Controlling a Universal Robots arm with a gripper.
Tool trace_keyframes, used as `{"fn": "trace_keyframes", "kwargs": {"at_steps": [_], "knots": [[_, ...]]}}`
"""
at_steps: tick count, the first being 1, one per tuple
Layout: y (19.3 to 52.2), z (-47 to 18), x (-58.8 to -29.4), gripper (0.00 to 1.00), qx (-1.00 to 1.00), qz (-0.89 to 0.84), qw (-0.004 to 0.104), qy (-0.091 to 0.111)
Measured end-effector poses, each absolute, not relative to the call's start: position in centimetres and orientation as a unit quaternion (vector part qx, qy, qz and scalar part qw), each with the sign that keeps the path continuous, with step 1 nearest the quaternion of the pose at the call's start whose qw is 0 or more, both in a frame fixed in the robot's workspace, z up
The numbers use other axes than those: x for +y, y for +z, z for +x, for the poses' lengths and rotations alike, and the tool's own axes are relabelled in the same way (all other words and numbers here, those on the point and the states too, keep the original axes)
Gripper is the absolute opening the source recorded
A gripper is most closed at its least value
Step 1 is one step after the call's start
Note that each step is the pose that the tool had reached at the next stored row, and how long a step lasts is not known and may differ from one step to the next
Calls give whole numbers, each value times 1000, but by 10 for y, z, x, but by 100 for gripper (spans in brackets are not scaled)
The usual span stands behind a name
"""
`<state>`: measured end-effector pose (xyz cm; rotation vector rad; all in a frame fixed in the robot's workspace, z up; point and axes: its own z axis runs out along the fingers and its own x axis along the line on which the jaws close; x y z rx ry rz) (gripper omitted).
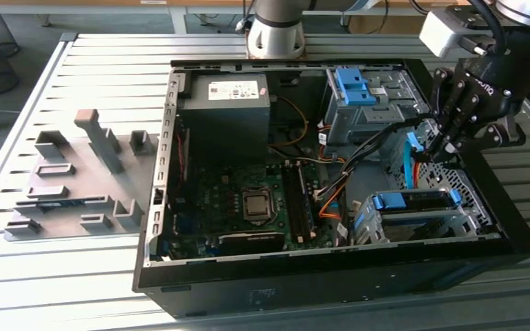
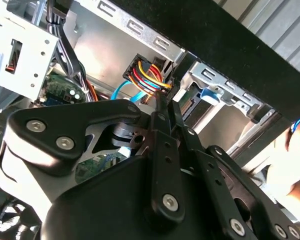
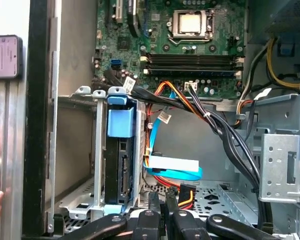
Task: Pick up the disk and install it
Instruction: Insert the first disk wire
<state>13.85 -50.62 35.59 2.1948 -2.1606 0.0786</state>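
Note:
The disk (image 1: 414, 201) stands on edge inside the metal drive cage (image 1: 375, 224) at the case's corner nearest the exterior view's lower right, a blue rail along its top. In the first wrist view the disk (image 3: 121, 170) shows as a dark slab in the cage under a blue rail. My gripper (image 1: 430, 155) hangs inside the case just behind that cage, its fingers (image 3: 153, 201) drawn together. The fingertips sit beside a plug with red, yellow and orange wires (image 2: 147, 75) and a blue flat cable (image 3: 172, 170). The gripper (image 2: 162, 100) holds nothing that I can see.
The open black computer case (image 1: 339, 283) lies on a slatted table. Inside are the motherboard (image 1: 246, 200), a grey power-supply box (image 1: 228, 103) and an upper bay with blue brackets (image 1: 357, 86). A grey fixture (image 1: 72, 183) lies on the exterior view's left. A person's hand (image 2: 295, 145) is near the case wall.

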Motion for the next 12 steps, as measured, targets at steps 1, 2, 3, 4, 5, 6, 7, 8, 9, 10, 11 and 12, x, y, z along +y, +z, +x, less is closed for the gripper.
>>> {"fn": "trace_keyframes", "kwargs": {"at_steps": [1, 2, 3, 4, 5, 6, 7, 8, 9, 10, 11, 12], "knots": [[356, 138, -506, 16, -701, 712, 30, 25], [356, 138, -506, 16, -701, 712, 30, 25], [356, 138, -506, 16, -701, 712, 30, 25], [356, 138, -506, 16, -701, 712, 30, 25], [356, 139, -506, 16, -701, 712, 30, 25], [356, 139, -506, 16, -701, 712, 31, 25], [356, 140, -506, 16, -701, 712, 31, 25], [356, 140, -506, 16, -702, 712, 31, 25], [356, 141, -506, 16, -702, 711, 31, 24], [356, 142, -506, 16, -702, 711, 32, 24], [356, 143, -506, 16, -702, 711, 32, 24], [356, 145, -506, 16, -702, 711, 32, 23]]}}
